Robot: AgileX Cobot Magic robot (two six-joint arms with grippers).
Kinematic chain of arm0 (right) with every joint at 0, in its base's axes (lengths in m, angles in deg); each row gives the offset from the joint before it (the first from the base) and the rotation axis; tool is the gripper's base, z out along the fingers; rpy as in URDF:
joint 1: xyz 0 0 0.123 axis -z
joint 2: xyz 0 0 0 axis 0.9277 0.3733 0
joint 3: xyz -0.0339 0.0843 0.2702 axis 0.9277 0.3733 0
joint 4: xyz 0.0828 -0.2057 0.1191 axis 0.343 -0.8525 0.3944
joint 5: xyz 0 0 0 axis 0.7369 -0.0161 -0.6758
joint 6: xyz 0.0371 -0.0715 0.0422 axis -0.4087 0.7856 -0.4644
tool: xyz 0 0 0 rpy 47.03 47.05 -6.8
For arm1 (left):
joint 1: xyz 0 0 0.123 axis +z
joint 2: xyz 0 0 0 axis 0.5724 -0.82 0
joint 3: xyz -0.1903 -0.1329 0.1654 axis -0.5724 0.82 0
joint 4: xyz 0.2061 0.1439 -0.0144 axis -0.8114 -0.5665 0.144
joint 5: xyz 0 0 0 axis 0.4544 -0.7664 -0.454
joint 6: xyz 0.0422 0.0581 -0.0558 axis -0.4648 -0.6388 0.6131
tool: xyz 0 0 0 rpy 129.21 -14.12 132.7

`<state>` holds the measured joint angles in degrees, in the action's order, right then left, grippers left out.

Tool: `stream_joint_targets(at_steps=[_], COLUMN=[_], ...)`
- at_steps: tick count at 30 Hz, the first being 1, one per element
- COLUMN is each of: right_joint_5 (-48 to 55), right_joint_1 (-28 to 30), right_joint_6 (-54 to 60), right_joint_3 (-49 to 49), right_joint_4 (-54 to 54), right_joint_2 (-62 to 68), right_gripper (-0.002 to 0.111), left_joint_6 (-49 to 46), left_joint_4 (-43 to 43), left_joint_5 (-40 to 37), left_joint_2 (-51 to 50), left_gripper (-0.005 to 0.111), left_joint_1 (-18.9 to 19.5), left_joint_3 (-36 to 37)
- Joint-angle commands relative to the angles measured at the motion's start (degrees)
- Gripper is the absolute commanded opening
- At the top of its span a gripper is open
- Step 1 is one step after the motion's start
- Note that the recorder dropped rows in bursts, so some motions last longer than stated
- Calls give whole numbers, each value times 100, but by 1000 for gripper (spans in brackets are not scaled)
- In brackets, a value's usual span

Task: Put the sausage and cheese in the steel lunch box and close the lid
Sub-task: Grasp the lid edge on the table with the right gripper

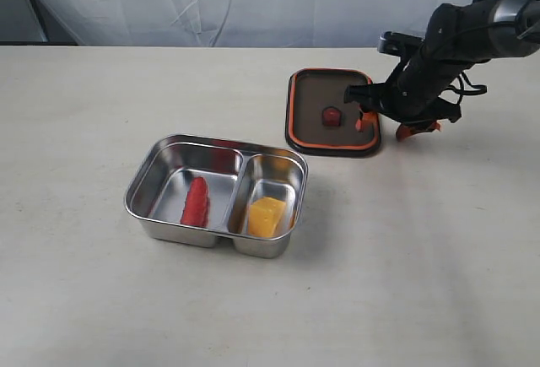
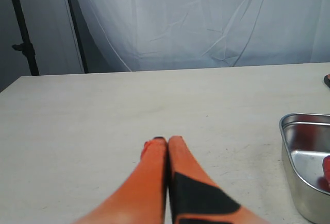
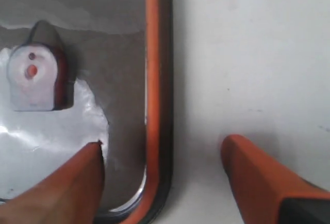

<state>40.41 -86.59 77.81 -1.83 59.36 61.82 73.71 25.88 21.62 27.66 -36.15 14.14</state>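
We log the sausage (image 1: 196,202) and cheese (image 1: 266,215) in the left and right compartments of the steel lunch box (image 1: 177,234), lower centre of the exterior frame. The lid (image 1: 312,97) lies flat at upper right, apart from the box.

The right gripper (image 3: 164,144) is spread and straddles the lid's orange rim (image 3: 151,54), pinching nothing. The left gripper (image 2: 167,140) is pressed together and empty.

We judge the lid light, stiff and slick; best taken at that rim.

The steel lunch box (image 1: 215,141) sits on the table (image 1: 84,114), with the sausage (image 1: 196,202) in its left part and the cheese (image 1: 266,216) in its right part. The lid (image 1: 316,93) lies flat on the table behind the box and to its right, not touching it. The right gripper (image 1: 385,126) stands over the lid's right edge, one finger above the lid, one above the table.
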Motion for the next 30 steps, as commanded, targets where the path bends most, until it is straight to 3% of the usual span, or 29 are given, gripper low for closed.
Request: stream_joint_targets(at_steps=[1,4,6,14,22,30], right_joint_5=[68,126,184,426,1419,1743], right_joint_1=[4,4,4,4,4,4], right_joint_6=[4,4,1,-143,-144,-93], right_joint_3=[-52,-62,-62,-62,-62,-50], right_joint_4=[18,29,17,53,-177,-252], right_joint_2=[106,186,240,364,107,-1215], right_gripper=[65,62,53,-1,-1,-1], left_joint_6=[12,12,12,12,12,12], left_joint_4=[-23,-23,-23,-23,-23,-23], left_joint_5=[80,80,80,80,80,80], left_joint_2=[4,4,4,4,4,4], left_gripper=[0,0,0,0,0,0], left_joint_1=[9,9,9,9,9,9], left_joint_3=[27,27,27,27,27,27])
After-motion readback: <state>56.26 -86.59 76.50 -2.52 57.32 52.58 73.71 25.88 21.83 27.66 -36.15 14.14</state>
